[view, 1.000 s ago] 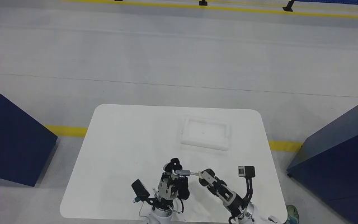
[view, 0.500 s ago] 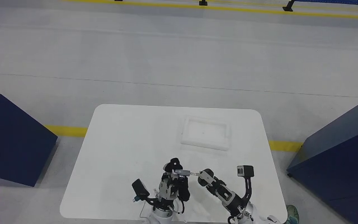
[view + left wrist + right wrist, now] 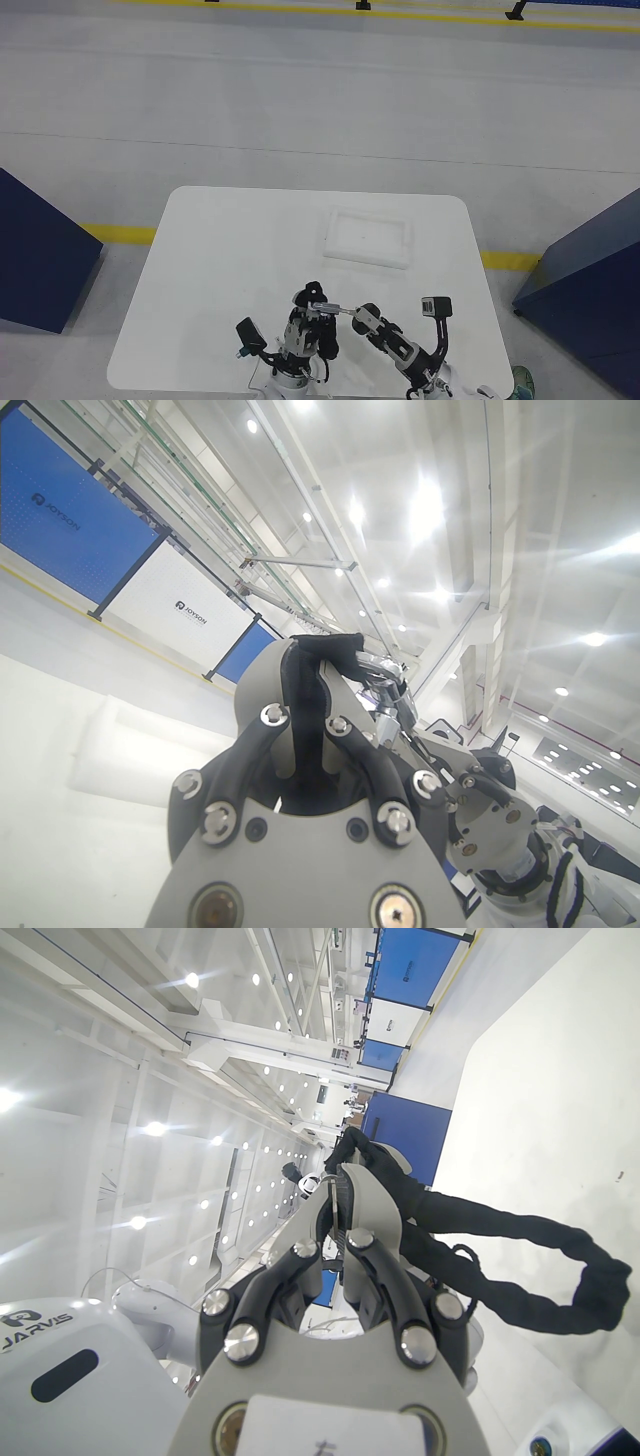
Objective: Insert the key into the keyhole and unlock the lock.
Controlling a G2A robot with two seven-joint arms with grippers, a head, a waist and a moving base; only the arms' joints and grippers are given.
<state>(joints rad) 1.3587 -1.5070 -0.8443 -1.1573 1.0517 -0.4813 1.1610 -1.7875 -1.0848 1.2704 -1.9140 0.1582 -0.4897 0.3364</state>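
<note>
Near the table's front edge my left gripper (image 3: pixel 311 298) is shut on the black fabric sleeve of a small silver lock (image 3: pixel 381 674), which sticks out beside its fingers. My right gripper (image 3: pixel 354 314) is right beside it, shut on the thin metal key (image 3: pixel 332 1209). The key (image 3: pixel 337 309) bridges the short gap between the two grippers. Its shaft (image 3: pixel 386 720) meets the lock's body, but I cannot tell how deep it sits. In the right wrist view the left gripper (image 3: pixel 367 1153) is just beyond my closed fingertips.
A shallow white tray (image 3: pixel 331 240) lies at the back right of the white table (image 3: pixel 220 260); its foam edge (image 3: pixel 150 745) appears behind the left gripper. A black sleeved cable loop (image 3: pixel 575 1288) hangs off the left arm. Dark blue partitions (image 3: pixel 40 260) stand on both sides of the table.
The right arm has edged slightly toward the left gripper. Both grippers keep their hold and the key stays against the lock.
</note>
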